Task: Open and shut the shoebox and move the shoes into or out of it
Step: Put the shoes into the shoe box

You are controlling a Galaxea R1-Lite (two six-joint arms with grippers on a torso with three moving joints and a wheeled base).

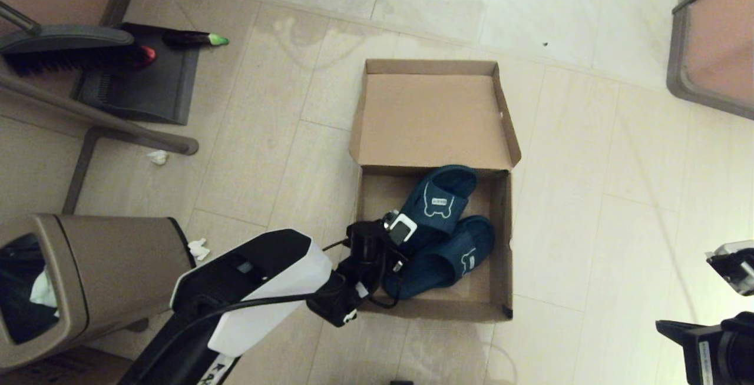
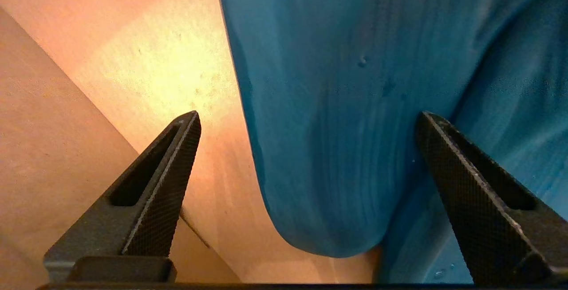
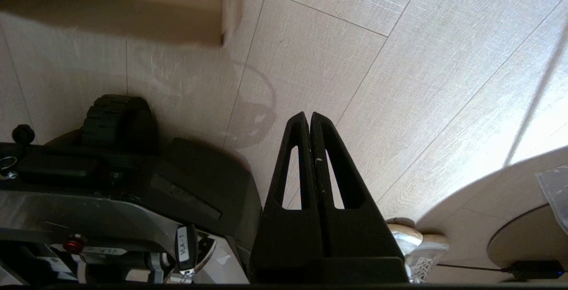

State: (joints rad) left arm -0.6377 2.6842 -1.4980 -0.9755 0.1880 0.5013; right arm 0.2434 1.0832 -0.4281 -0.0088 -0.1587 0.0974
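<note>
Shoes [image 1: 439,229] lie inside the shoebox [image 1: 498,244], you can see, both dark blue, one leaning across the other. The box sits on the pale floor [image 1: 589,196] with its lid flipped back and flat behind it. Your left gripper [image 2: 306,121] reaches down into the box at its left wall, and its fingers [image 2: 173,166] are spread wide with nothing pinched. One finger is over the bare cardboard and the other is over a blue shoe, with the shoe's rounded end between them. Your right gripper [image 3: 309,119] waits low at the right side, well away from the box, with its fingers pressed together and empty. A brown trash bin [image 1: 88,279] stands close by your left arm. Two bits of white paper [image 1: 177,202] lie on the floor near it. A broom [image 1: 65,49] and a dark dustpan [image 1: 147,79] rest farther back on the left.
</note>
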